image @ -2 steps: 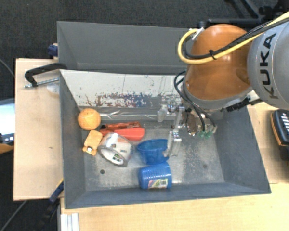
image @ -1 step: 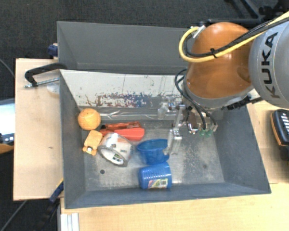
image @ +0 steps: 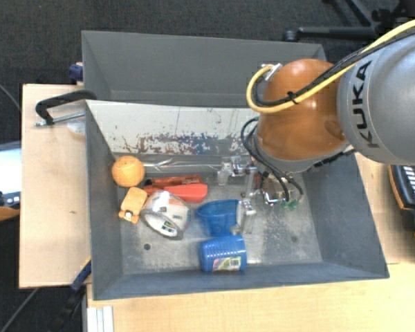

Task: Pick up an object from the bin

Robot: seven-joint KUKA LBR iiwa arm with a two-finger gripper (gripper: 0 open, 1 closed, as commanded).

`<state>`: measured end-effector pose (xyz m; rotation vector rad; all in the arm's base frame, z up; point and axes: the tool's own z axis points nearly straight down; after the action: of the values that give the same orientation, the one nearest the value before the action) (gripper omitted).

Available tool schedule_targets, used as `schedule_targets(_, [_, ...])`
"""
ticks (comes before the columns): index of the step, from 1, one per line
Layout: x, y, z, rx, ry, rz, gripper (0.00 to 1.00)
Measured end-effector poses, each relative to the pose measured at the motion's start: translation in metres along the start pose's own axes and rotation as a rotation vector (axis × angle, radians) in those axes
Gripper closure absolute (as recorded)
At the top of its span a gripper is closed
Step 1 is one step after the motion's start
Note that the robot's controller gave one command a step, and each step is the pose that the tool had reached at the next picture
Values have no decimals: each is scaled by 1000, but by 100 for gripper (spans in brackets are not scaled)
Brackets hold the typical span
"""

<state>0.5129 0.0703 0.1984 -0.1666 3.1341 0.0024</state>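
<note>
So the arm (image: pixel 394 95) comes in from the right and the gripper (image: pixel 239 189) is down low in the bin (image: pixel 332 234), roughly mid-floor and a bit toward the back wall. Its fingers (image: pixel 248 211) look spread wide: one metal finger sits up near the back wall, just off the right end of the red thing (image: pixel 183 187), and the other hangs just beside the right rim of the cup (image: pixel 218 216), close enough that I honestly can't say if it touches. The cup is blue, on its side, and it's the thing nearest the gripper, lying around the middle of the floor. Right in front of it, by the near wall, is a blue cylinder (image: pixel 223 254) with a colourful label on its side. Left of the cup there's a round white and grey thing (image: pixel 164 214), and touching that on its left a little orange block (image: pixel 133 204). Further back in the left corner is an orange ball (image: pixel 128 171), with the red thing stretched out flat to its right. Above the gripper is the big orange cover (image: pixel 301 113) on the wrist, with a yellow cable (image: pixel 318 81) looping over it, and it hides the bin's back right part
</note>
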Motion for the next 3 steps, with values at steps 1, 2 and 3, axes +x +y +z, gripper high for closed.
schedule_targets(1, [-1, 1, 31, 0, 0, -339, 0])
schedule_targets(2, [-16, -29, 56, 0, -2, -373, 0])
schedule_targets(3, [-24, -16, 114, 0, -22, -351, 0])
